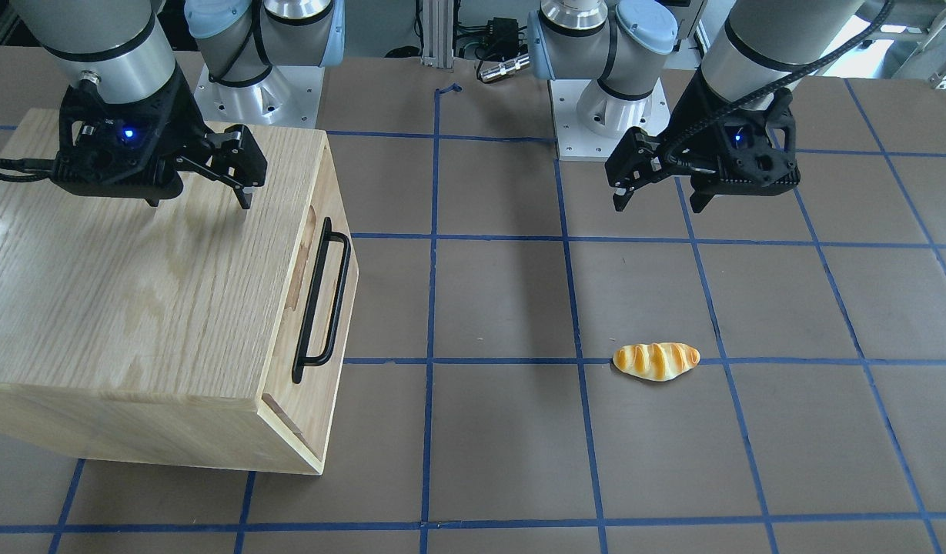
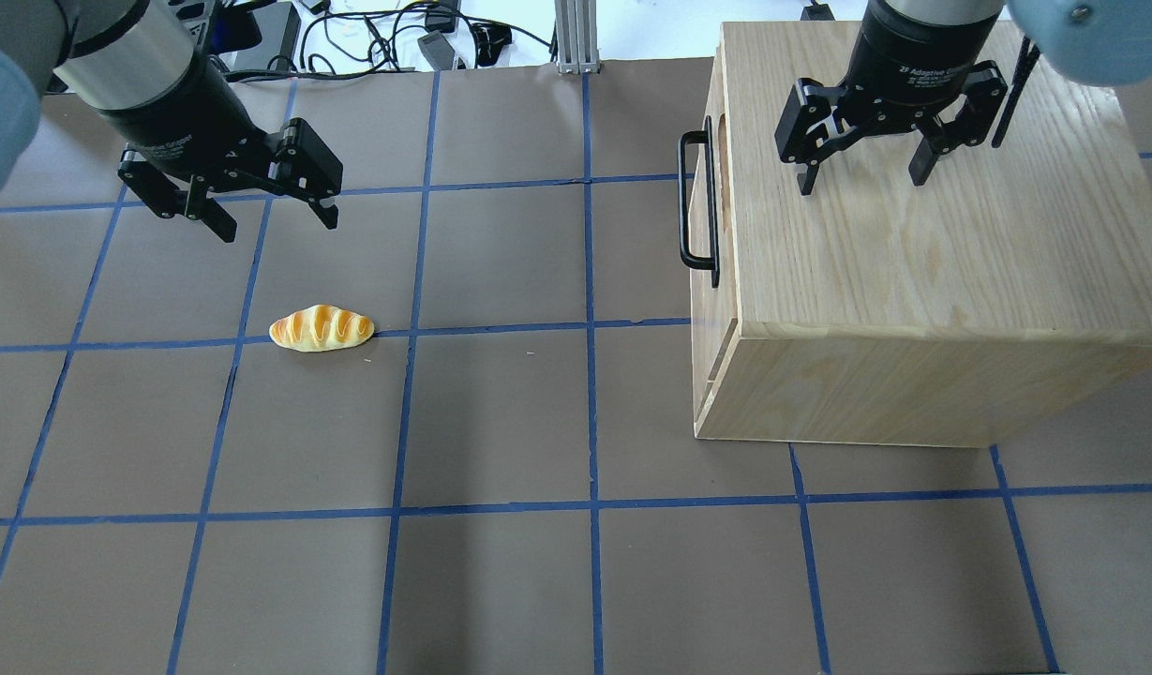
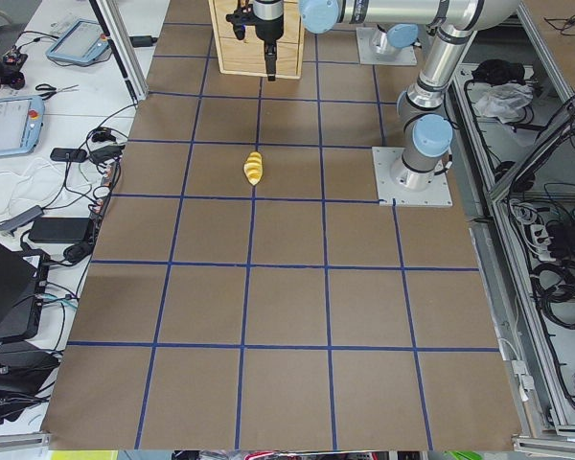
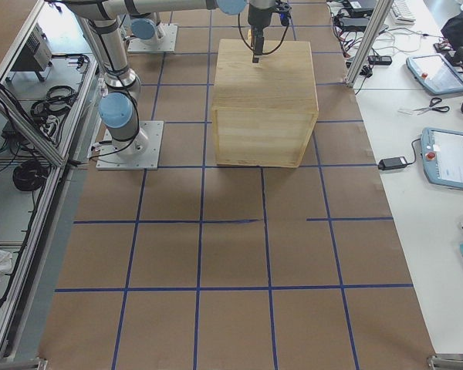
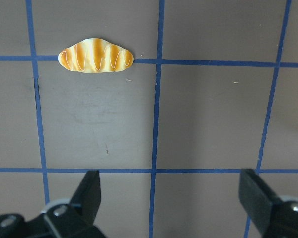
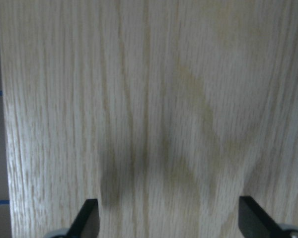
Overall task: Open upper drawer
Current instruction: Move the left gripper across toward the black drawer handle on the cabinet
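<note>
The upper drawer (image 1: 330, 192) is the light oak front panel of the wooden cabinet (image 1: 134, 292), with a long black bar handle (image 1: 309, 300) and an oblong slot. It sits flush with the casing. It also shows in the overhead view (image 2: 710, 309) with its handle (image 2: 684, 202). My right gripper (image 1: 199, 201) (image 2: 861, 183) is open and empty, hovering over the cabinet top behind the drawer front; its wrist view (image 6: 169, 218) shows only wood grain. My left gripper (image 1: 657, 206) (image 2: 279, 229) (image 5: 171, 198) is open and empty above the table, far from the cabinet.
A toy bread roll (image 1: 656, 361) (image 2: 321, 329) (image 5: 96, 55) lies on the brown table with blue tape lines, in front of my left gripper. The cabinet (image 4: 262, 85) stands on my right side. Cables and operator tablets lie beyond the table edges.
</note>
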Controlling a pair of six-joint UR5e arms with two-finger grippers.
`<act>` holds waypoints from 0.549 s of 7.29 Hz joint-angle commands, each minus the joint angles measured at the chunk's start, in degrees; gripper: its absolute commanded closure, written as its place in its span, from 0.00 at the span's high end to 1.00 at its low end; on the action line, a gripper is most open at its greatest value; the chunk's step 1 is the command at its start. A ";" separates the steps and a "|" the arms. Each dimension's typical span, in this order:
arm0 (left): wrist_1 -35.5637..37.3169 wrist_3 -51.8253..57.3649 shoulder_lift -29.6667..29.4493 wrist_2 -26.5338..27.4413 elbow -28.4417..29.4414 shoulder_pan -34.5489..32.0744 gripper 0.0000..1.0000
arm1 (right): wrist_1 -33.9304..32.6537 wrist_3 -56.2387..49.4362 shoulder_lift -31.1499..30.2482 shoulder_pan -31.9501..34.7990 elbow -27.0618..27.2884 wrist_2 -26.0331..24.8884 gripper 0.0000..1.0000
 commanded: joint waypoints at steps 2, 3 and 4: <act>11.20 -9.16 -4.07 -1.32 0.46 -8.74 1.00 | 0.00 0.04 0.00 0.01 0.09 0.00 1.00; 14.38 -12.27 -6.00 -5.07 0.46 -10.78 1.00 | 0.00 -0.05 0.00 0.01 0.00 0.00 1.00; 16.33 -15.34 -7.32 -7.45 0.55 -12.28 1.00 | 0.00 0.04 0.00 0.01 0.00 0.00 1.00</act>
